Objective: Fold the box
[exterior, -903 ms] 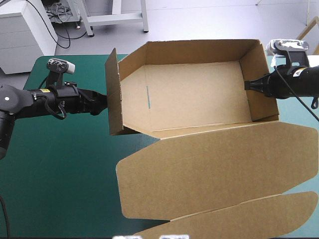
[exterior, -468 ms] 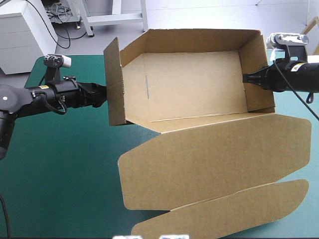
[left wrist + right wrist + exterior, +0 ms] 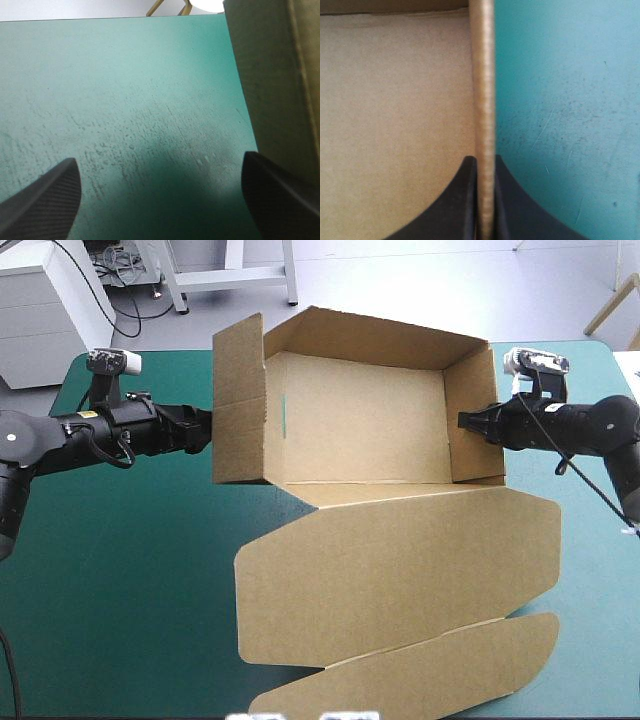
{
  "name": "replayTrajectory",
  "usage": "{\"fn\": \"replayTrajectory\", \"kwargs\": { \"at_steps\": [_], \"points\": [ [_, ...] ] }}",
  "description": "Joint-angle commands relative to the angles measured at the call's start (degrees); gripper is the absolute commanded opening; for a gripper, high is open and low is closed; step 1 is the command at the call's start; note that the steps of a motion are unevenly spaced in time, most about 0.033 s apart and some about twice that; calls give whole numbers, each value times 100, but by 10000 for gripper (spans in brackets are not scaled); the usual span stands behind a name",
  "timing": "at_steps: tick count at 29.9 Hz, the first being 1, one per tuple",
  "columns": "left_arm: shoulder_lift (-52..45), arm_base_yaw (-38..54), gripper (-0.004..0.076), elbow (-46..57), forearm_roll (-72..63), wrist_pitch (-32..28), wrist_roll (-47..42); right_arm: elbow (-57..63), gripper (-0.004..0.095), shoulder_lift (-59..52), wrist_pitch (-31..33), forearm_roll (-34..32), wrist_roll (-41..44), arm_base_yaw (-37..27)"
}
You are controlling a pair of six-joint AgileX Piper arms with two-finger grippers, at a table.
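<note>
The right gripper (image 3: 466,422), clamping the right wall (image 3: 476,380) of the box (image 3: 360,430), is dragging it leftward mid-surface (image 3: 130,570), turning it. The left gripper (image 3: 205,430) is waiting released beside the raised flap (image 3: 238,405). Walls are squaring up.

You have bare surface (image 3: 120,590) left of the box (image 3: 360,430), and your left hand (image 3: 159,160) hangs over it with fingers apart, the raised flap (image 3: 240,400) just beside one finger. The flat lid (image 3: 400,570) covers the near middle. The raised walls (image 3: 472,430) bar entry sideways, so the inside is reachable only from above.
</note>
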Motion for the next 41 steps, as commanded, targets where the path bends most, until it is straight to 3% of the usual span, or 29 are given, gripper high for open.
{"fn": "replayTrajectory", "kwargs": {
  "at_steps": [1,10,41],
  "points": [
    [-164,-37,618,-167,-531,17,12,10,-19,-170,-770,537,-65,238],
    [-164,-37,618,-167,-515,120,12,25,-19,-170,-1490,329,-171,994],
    [-164,-37,618,-167,-790,865,-50,264,-17,-36,-1249,443,182,1032]
  ]
}}
